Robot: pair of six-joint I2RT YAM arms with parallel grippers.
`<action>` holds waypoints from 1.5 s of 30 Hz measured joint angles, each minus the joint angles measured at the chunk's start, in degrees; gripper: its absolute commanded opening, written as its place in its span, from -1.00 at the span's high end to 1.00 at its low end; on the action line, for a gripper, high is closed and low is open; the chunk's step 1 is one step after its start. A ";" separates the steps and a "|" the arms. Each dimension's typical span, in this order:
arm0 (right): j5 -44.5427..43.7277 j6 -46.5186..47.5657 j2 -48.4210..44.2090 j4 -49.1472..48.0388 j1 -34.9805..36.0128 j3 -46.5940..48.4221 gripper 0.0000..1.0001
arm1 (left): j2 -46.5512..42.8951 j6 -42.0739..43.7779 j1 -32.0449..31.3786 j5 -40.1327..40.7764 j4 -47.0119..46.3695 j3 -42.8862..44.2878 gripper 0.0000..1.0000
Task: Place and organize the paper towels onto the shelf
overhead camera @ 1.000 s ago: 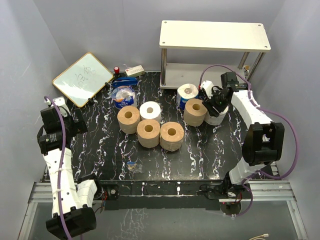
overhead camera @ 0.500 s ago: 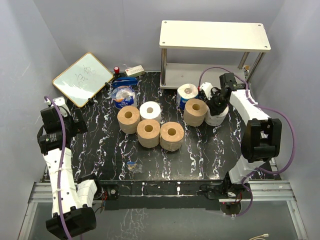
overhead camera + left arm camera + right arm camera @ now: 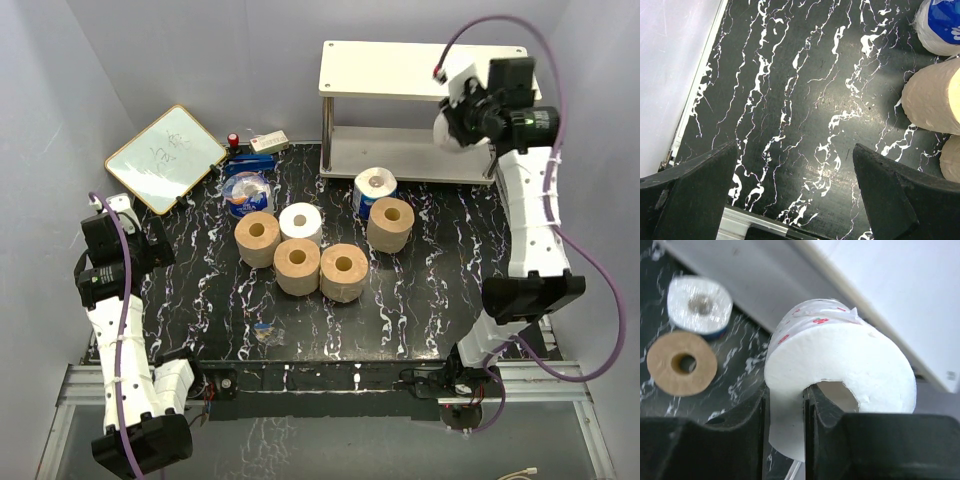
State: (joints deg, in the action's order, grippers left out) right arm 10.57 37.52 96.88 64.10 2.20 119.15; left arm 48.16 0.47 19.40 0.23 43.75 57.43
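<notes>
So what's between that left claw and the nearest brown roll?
Nothing but bare black marbled tabletop between left gripper and tan roll; left wrist view.

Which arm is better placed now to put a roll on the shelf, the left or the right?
The right. The right gripper is shut on the dotted white roll, raised beside the shelf's top board. The left gripper is open and empty, at the table's left edge, far from the shelf.

The left pincer point(image 3: 795, 155) gapes wide over the black marbled desk point(image 3: 790, 75); a tan roll point(image 3: 935, 102) sits at three o'clock, a blue-wrapped roll point(image 3: 942, 25) at two.
</notes>
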 measured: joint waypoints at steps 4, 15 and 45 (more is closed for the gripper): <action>-2.40 -5.05 2.82 3.15 -0.13 19.21 1.00 | -0.07 0.17 0.00 -0.46 0.02 0.00 -0.96; -6.67 -12.48 3.63 2.97 -2.62 19.69 1.00 | -2.10 0.48 0.44 -1.16 0.02 0.00 -0.96; 5.57 -26.56 15.04 -16.98 -13.46 28.06 1.00 | -1.44 0.61 0.44 -1.73 0.00 0.00 -0.96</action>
State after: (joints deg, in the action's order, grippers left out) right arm 16.14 10.96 111.92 47.11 -11.27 147.22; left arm 46.72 1.08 19.84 -1.50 43.75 57.43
